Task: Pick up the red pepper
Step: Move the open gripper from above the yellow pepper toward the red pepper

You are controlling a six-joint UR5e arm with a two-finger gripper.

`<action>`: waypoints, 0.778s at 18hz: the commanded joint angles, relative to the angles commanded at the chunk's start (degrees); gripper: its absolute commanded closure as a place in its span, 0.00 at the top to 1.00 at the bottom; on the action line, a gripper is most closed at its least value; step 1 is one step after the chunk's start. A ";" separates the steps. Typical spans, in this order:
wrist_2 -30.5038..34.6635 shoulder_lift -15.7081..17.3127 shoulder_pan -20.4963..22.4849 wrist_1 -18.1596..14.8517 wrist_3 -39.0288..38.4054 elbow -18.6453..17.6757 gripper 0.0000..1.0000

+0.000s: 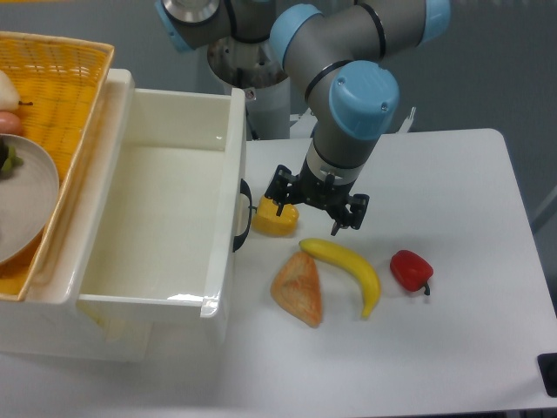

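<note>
The red pepper (411,269) lies on the white table, right of the banana (347,271), its dark stem pointing toward the front. My gripper (315,212) hangs above the table to the pepper's upper left, over the gap between the yellow pepper (273,218) and the banana. Its two black fingers stand apart with nothing between them, so it is open. The red pepper lies apart from the fingers and untouched.
An orange wedge-shaped piece (298,290) lies left of the banana. A large white bin (224,226) stands at the left, with a yellow woven basket (74,96) holding a plate to its left. The table's right edge runs near the pepper.
</note>
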 joint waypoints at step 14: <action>7.19 -2.89 1.32 8.17 10.78 -2.20 1.00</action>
